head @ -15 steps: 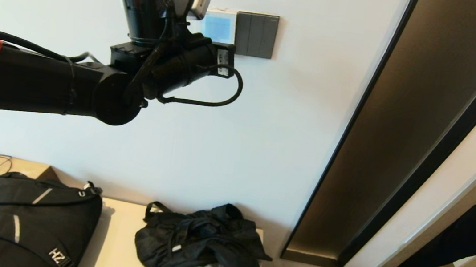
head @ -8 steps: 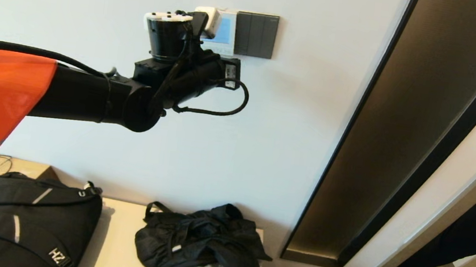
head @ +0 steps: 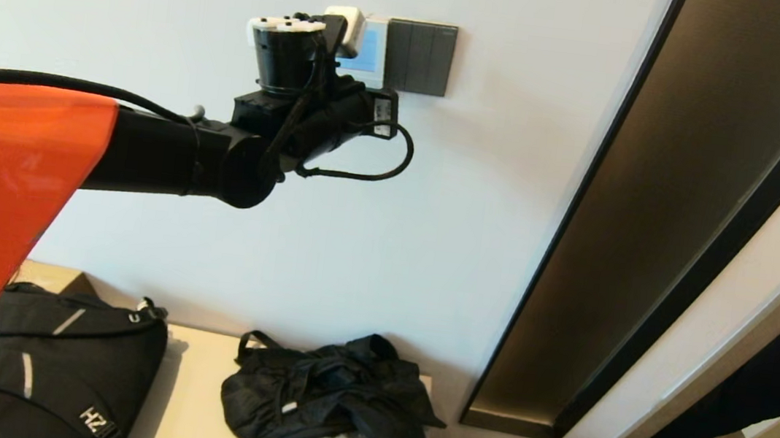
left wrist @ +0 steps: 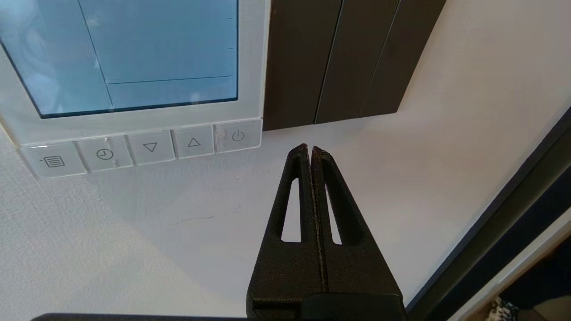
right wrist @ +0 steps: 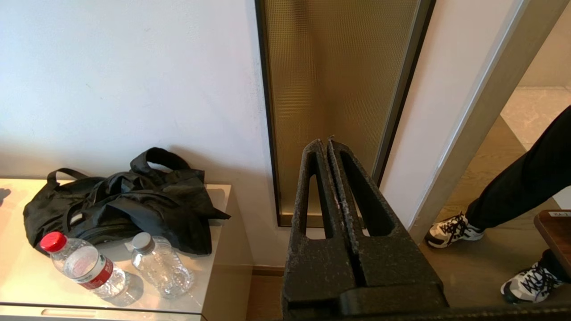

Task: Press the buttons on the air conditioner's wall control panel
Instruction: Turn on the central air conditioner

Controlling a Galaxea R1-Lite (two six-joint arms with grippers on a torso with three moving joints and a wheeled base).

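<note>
The white air conditioner control panel [head: 373, 48] with a pale blue screen [left wrist: 134, 53] hangs on the wall, partly hidden behind my left wrist in the head view. Its row of buttons shows in the left wrist view, with the power button [left wrist: 237, 136] at the end nearest the dark switch plate [left wrist: 339, 58]. My left gripper [left wrist: 309, 148] is shut and empty, its tips close to the wall just below and beside the power button. My right gripper [right wrist: 324, 143] is shut and empty, parked low, out of the head view.
A dark grey switch plate [head: 419, 57] adjoins the panel. A bronze wall panel [head: 692, 209] runs to the right. Below, a cabinet top [head: 194, 388] bears a black backpack [head: 36, 362], a black bag [head: 333, 396] and two water bottles [right wrist: 84, 265]. A person's legs [right wrist: 513, 196] stand at right.
My left arm has reached forward and rightward toward the wall, bringing the wrist slightly down in front of the control panel and covering more of its screen.
</note>
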